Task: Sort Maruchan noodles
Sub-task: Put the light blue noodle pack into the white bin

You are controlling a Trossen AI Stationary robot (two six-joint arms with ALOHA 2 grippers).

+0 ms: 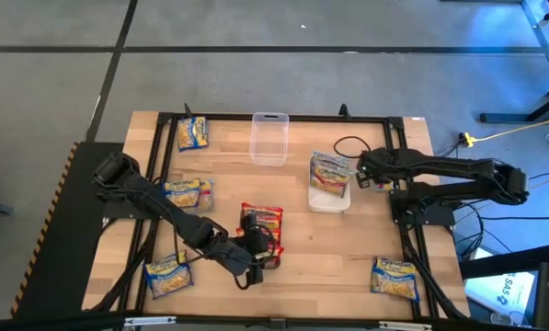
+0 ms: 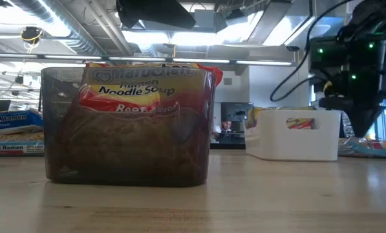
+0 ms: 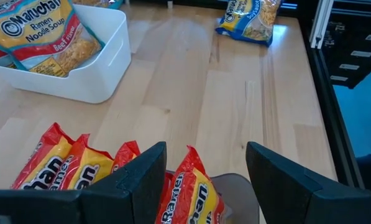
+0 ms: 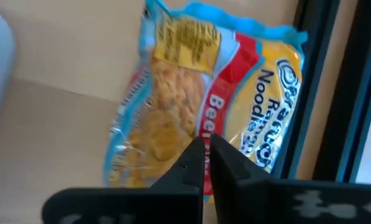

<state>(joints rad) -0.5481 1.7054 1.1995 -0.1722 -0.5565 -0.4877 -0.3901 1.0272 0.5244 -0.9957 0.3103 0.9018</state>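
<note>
Several red Maruchan noodles packets stand upright in a grey container at the table's near middle. My left gripper is open just above it, its fingers on either side of one packet's top edge with a gap on each side. My right gripper is shut, pointing down over a blue-edged packet that lies flat beside the black frame rail at the right. Another packet leans in the white container. I cannot tell whether the right fingertips touch the packet below them.
A clear container stands at the far middle. Loose packets lie at the far left, middle left, near left and near right. A black frame borders the table, and bare wood lies between the containers.
</note>
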